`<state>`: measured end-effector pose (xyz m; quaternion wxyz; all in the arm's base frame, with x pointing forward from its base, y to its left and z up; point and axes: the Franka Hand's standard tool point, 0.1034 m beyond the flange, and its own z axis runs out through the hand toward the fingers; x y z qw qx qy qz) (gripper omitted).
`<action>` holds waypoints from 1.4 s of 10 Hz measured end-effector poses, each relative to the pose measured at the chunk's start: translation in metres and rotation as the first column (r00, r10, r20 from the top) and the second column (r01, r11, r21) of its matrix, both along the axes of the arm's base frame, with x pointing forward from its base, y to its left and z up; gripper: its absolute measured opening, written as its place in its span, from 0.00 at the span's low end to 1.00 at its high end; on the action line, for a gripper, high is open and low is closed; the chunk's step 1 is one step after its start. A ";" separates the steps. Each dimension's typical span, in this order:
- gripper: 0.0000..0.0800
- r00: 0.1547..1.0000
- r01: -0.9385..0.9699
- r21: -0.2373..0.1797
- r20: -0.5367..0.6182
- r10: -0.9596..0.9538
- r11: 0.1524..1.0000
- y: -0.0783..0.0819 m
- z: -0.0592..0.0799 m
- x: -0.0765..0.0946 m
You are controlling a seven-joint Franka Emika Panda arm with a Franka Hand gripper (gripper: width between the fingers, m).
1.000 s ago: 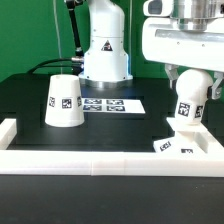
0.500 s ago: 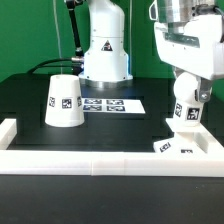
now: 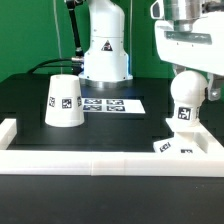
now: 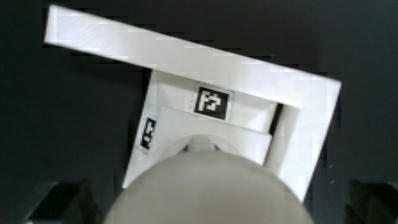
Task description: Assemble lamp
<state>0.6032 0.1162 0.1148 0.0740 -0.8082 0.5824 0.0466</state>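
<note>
The white round bulb (image 3: 184, 104) stands upright on its stem on the flat angular base (image 3: 172, 146) at the exterior view's right. My gripper (image 3: 190, 78) hangs straight over the bulb's top, jaws spread to either side of it. In the wrist view the bulb (image 4: 205, 185) fills the middle and the gripper (image 4: 214, 205) straddles it, with a dark gap between each finger and the bulb. The tagged base (image 4: 231, 110) lies beneath. The cone shade (image 3: 64, 102) stands apart at the exterior view's left.
The marker board (image 3: 105, 104) lies flat behind the shade. The robot pedestal (image 3: 105, 50) stands at the back. A low white wall (image 3: 100, 163) runs along the front and up both sides of the black table.
My gripper has turned about its vertical axis and opened a little wider. The bulb stays upright on the base.
</note>
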 end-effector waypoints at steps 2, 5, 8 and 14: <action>0.87 0.987 -0.159 -0.005 0.020 0.159 0.987 -0.003 -0.002 -0.004; 0.87 0.917 -0.393 -0.017 0.060 0.394 0.919 -0.003 -0.003 -0.005; 0.87 0.753 -0.649 -0.056 0.096 0.651 0.759 -0.006 -0.003 -0.004; 0.87 0.349 -0.920 -0.141 0.122 0.929 0.365 -0.012 0.000 0.001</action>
